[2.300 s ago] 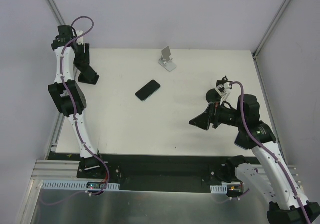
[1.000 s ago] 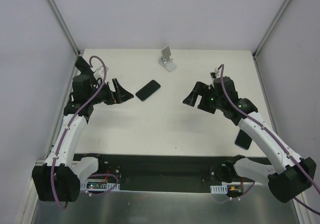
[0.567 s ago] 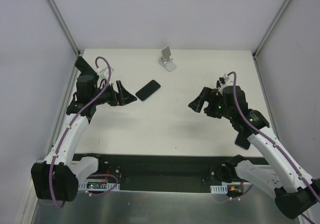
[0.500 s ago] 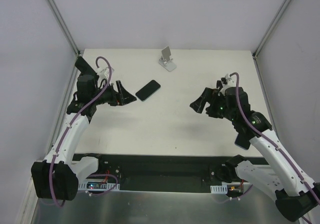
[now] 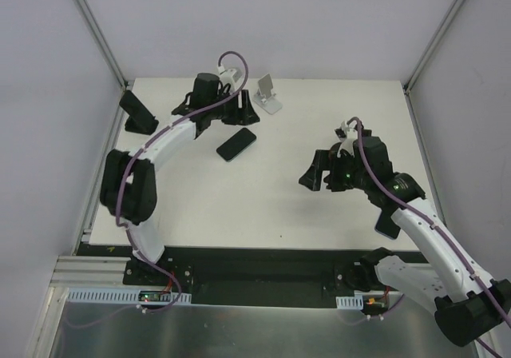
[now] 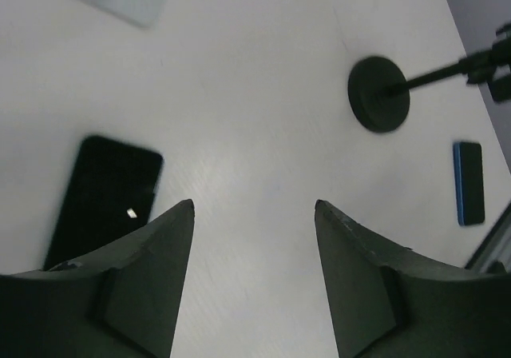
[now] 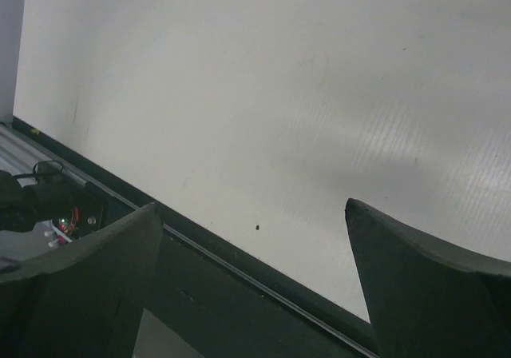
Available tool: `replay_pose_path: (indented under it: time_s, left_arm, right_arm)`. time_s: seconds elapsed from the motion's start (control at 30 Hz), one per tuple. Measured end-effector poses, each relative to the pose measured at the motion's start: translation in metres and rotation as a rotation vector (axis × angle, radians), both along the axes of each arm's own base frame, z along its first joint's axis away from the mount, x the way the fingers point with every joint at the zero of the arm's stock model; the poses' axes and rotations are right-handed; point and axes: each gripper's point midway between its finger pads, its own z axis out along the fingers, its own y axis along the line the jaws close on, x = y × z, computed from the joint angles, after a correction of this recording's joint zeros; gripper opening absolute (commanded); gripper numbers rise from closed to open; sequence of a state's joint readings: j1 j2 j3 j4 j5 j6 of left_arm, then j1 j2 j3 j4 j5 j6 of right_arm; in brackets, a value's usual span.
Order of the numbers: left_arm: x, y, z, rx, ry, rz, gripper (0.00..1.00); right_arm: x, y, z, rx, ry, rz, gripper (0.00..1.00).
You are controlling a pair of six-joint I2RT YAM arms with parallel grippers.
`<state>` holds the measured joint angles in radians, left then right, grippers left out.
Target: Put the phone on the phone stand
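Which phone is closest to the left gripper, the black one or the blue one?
The black rectangular phone. It lies flat right beside the open left gripper, while the blue-edged phone lies much farther away.

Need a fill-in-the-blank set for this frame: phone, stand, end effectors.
1. The phone lies flat on the ___, not on the phone stand.
2. The left end effector is ___ and holds nothing.
3. The end effector nearer the phone belongs to the ___ arm.
Missing words: table; open; left.
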<state>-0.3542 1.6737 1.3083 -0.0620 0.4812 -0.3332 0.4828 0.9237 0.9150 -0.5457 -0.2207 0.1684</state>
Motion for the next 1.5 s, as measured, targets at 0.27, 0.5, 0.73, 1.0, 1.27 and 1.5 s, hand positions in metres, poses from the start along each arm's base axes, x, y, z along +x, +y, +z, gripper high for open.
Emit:
replay_pose_path:
  time_s: [0.27,0.5,0.73,1.0,1.27,1.5]
  left_arm:
    - [0.160,-0.049,-0.019,-0.005,-0.178,0.076,0.67]
    - [0.213,-0.047,-0.066,0.045,-0.200,0.193,0.50]
    - [0.230,-0.050,-0.080,0.017,-0.228,0.231,0.40]
    - [0.245,-0.057,-0.072,-0.039,-0.293,0.241,0.00]
    - [0.234,-0.052,-0.067,0.014,-0.324,0.201,0.00]
    - [0.142,0.003,0.008,0.095,-0.331,0.172,0.00]
  right_arm:
    - [-0.023,0.003,0.009,0.089,-0.028,0.090,1.00]
    - [-0.032,-0.009,0.041,0.155,-0.156,0.076,1.00]
    - [-0.027,-0.020,0.044,0.144,-0.184,0.044,1.00]
    - [-0.026,-0.028,0.040,0.133,-0.171,0.011,1.00]
    - [-0.035,-0.030,0.043,0.139,-0.177,0.014,1.00]
    - [-0.042,-0.029,0.051,0.163,-0.208,0.031,1.00]
